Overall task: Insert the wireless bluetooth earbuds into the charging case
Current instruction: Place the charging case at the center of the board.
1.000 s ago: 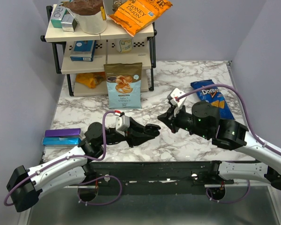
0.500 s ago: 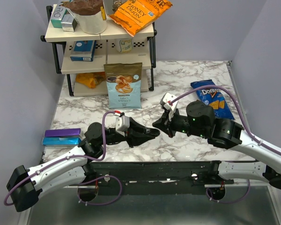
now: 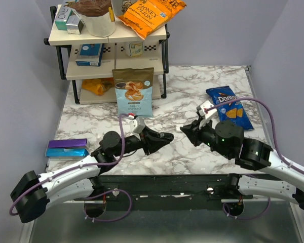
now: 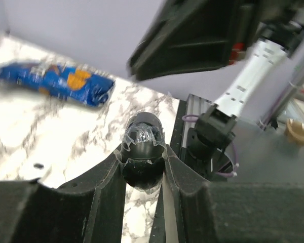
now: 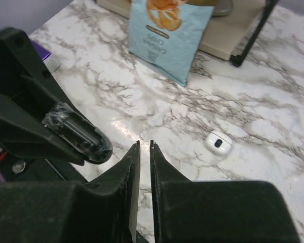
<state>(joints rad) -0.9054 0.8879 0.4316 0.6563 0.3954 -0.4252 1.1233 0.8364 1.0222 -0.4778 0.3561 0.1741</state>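
My left gripper is shut on the black oval charging case, held well above the marble table near its front middle. In the left wrist view the case sits pinched between the fingers, with clear film around it, and the left gripper points at the right arm. My right gripper hovers just right of the case, a small gap apart. In the right wrist view the right gripper has its jaws nearly together with nothing seen between them, and the case lies to its left. No black earbuds show in any view.
A small white round piece with a dark spot lies on the table beyond my right fingers. A blue Doritos bag lies at the right. A light blue snack bag stands before the shelf rack. Flat purple and blue boxes lie at the left edge.
My right gripper reached left to the case half a second ago and has since drawn back to the right. My left gripper shifted slightly toward the shelf rack with the case.
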